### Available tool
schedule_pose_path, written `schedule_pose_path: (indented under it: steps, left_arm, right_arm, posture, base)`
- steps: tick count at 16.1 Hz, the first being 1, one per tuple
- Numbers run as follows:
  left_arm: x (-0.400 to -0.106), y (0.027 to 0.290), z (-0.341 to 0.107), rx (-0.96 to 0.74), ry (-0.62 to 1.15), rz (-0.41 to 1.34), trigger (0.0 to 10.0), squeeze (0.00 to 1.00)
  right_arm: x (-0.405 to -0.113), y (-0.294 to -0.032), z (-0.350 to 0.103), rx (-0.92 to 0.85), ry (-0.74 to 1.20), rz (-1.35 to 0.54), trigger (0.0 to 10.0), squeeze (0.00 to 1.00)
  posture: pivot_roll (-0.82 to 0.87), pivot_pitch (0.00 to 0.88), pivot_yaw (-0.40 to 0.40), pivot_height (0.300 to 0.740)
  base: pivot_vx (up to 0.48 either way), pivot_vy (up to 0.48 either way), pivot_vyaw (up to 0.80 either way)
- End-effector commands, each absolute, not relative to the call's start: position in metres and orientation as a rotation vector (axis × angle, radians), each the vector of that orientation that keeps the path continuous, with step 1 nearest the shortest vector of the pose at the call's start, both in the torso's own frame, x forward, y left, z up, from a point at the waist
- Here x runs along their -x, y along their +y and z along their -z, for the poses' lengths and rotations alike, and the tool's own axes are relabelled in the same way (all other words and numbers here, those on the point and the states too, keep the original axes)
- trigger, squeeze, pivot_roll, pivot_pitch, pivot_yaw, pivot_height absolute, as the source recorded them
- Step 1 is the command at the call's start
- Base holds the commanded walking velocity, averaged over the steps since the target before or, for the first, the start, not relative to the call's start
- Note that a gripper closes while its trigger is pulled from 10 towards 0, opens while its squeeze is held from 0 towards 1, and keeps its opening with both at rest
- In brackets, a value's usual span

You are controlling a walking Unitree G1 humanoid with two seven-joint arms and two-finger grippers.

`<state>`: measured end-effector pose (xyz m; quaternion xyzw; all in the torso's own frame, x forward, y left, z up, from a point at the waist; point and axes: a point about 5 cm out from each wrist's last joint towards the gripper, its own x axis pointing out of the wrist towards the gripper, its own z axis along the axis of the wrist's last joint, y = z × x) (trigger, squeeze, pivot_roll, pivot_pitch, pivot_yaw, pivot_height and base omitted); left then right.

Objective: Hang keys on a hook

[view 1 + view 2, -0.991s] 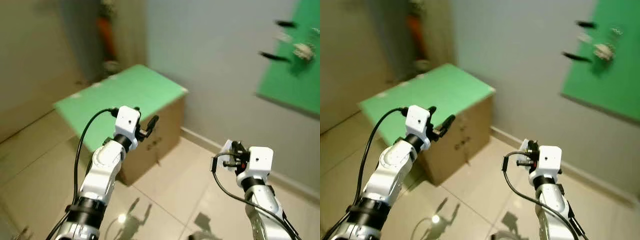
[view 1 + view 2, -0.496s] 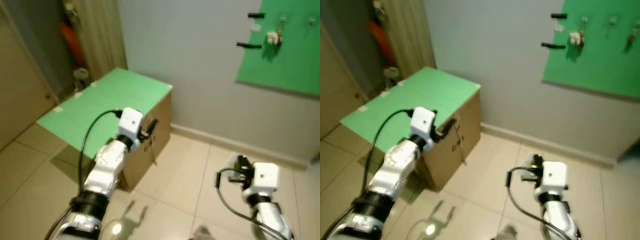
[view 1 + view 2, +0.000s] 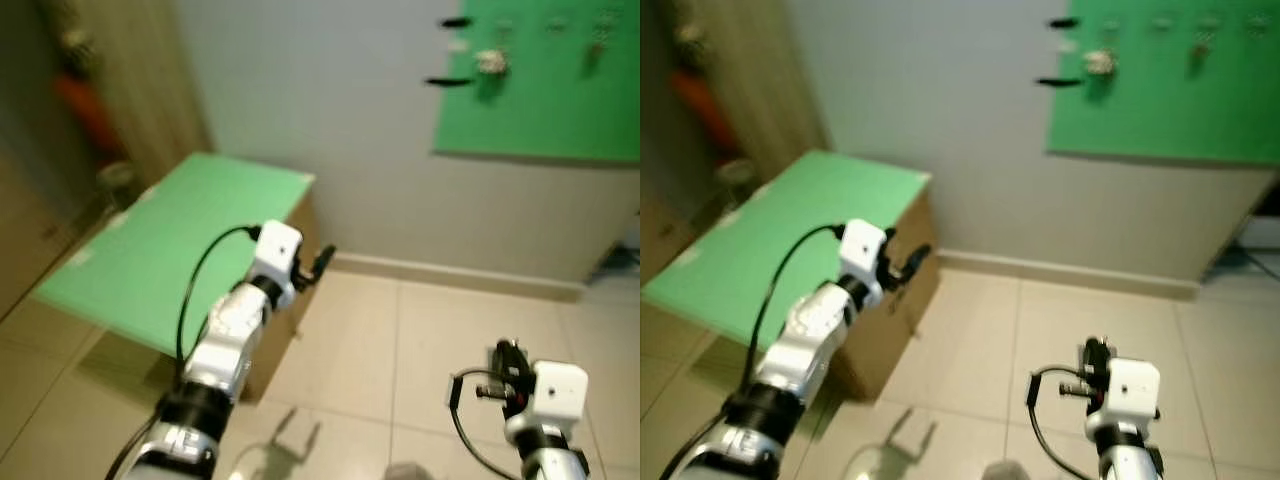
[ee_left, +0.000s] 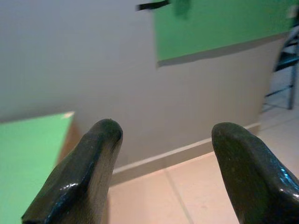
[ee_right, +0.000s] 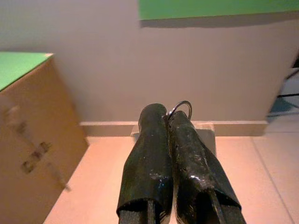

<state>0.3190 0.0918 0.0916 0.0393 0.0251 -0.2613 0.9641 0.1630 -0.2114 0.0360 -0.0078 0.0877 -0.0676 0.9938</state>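
Note:
My right gripper (image 5: 167,115) is shut on a metal key ring (image 5: 181,106), with a pale clear tag (image 5: 205,133) showing behind the fingertips. In the eye views this gripper (image 3: 505,360) hangs low over the tiled floor, well short of the wall. High on the wall is a green board (image 3: 545,100) with black hooks (image 3: 446,80) sticking out, and other keys (image 3: 490,62) hang on it. My left gripper (image 3: 320,262) is open with nothing between its fingers (image 4: 88,163), held up beside the box and pointing at the wall.
A cardboard box with a green top (image 3: 170,250) stands on my left against the wall. Beige floor tiles (image 3: 440,320) stretch to the skirting board under the green board. Dark chair legs (image 4: 285,65) show at the far right.
The camera has swung right and toward the wall: the green board now sits higher and more central, and the box lies further left. Both grippers keep their states.

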Motion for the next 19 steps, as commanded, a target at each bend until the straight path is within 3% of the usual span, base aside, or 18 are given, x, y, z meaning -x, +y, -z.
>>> schedule_pose_path:
  steps: [1, 13, 19]
  left_arm:
    - [-0.324, 0.098, -0.097, -0.087, 0.033, 0.505, 10.0, 0.00]
    - [-0.314, 0.110, -0.093, -0.159, 0.004, 0.483, 10.0, 0.00]
    - [-0.312, 0.113, -0.090, -0.202, 0.022, 0.447, 10.0, 0.00]
  right_arm:
    - [-0.171, -0.214, -0.037, -0.022, 0.156, 0.154, 10.0, 0.00]
    - [-0.236, -0.190, -0.047, -0.012, 0.092, 0.000, 10.0, 0.00]
    - [-0.243, -0.187, -0.049, 0.010, 0.085, -0.026, 10.0, 0.00]
  posture:
    - [-0.26, 0.000, 0.069, 0.722]
    - [-0.12, 0.000, 0.029, 0.722]
    - [-0.10, 0.000, 0.021, 0.722]
  base:
    - [0.446, 0.000, 0.00]
    - [0.453, 0.000, 0.00]
    - [0.136, 0.000, -0.63]
